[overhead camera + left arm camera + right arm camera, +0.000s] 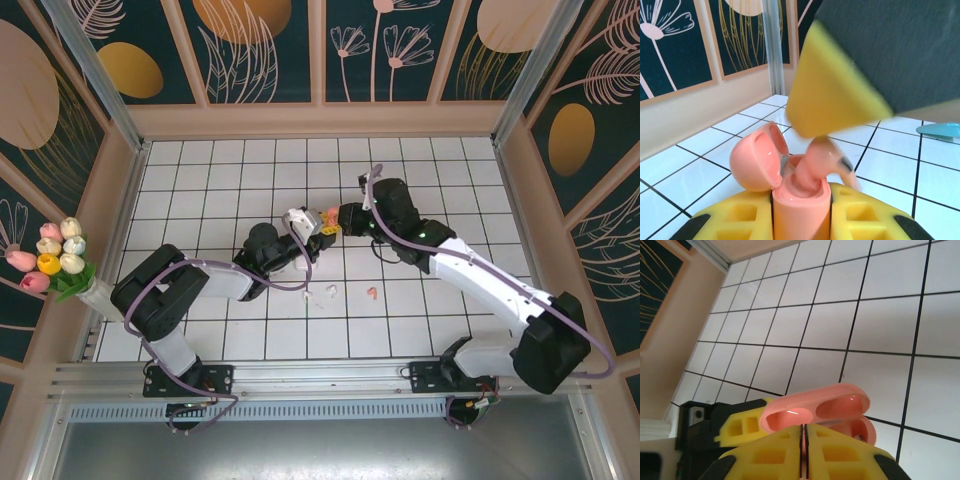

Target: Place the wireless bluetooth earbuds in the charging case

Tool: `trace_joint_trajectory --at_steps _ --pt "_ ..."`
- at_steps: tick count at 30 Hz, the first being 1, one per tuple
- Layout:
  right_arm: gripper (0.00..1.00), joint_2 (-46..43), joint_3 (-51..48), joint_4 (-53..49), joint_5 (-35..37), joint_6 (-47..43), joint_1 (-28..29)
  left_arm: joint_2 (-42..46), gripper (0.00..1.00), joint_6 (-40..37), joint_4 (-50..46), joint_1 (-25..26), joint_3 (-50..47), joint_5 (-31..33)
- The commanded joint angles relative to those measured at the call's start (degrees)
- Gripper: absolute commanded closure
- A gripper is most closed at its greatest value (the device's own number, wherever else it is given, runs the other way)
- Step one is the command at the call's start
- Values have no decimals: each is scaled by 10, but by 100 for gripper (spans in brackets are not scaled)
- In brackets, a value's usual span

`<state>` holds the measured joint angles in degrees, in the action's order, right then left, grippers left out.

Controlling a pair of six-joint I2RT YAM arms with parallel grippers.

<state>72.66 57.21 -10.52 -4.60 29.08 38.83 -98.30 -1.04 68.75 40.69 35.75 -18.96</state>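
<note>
1. Plainly, one pink earbud [822, 157] sits partly in the well of the pink charging case [801, 205]. One end of it sticks out over the rim, to the right in the left wrist view.
2. The case's lid [757, 160] stands hinged open, on the left in that same view.
3. The left hand [303, 226] clamps the case's body between its yellow fingers [740, 215] and holds it upright over the middle of the white tiled table [220, 180].
4. The right hand [804, 440] hangs just above the case with only a thin slit between its fingers [765, 455]. One fingertip meets the top of the earbud, but whether the hand pinches it cannot be told.
5. A white earbud [326, 295] and a second pink earbud [371, 293] lie loose on the table, apart from each other and nearer the arm bases.
6. A bunch of tulips [55, 255] stands at the table's left edge.
</note>
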Motion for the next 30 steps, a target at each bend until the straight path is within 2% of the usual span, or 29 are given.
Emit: trace_joint_trajectory --at_steps 1,13,18,21,24,27,30 --pt "87 -34 -21 7 -13 30 -10 14 100 5 57 -1 -5 8" --pt "85 -69 -111 27 27 79 -32 -16 100 16 70 0 -14 22" --pt "76 -82 -180 33 52 121 -72 -17 100 25 93 -1 -41 49" --pt "61 -84 -204 28 66 133 -141 -13 100 33 104 -1 -52 72" --pt "52 -69 -205 32 58 127 -221 -10 100 40 103 -1 -51 90" --pt "47 -21 -176 38 57 112 -299 -7 100 41 97 -1 -46 101" --pt "47 60 -122 35 57 99 -360 -4 100 41 88 -1 -38 106"
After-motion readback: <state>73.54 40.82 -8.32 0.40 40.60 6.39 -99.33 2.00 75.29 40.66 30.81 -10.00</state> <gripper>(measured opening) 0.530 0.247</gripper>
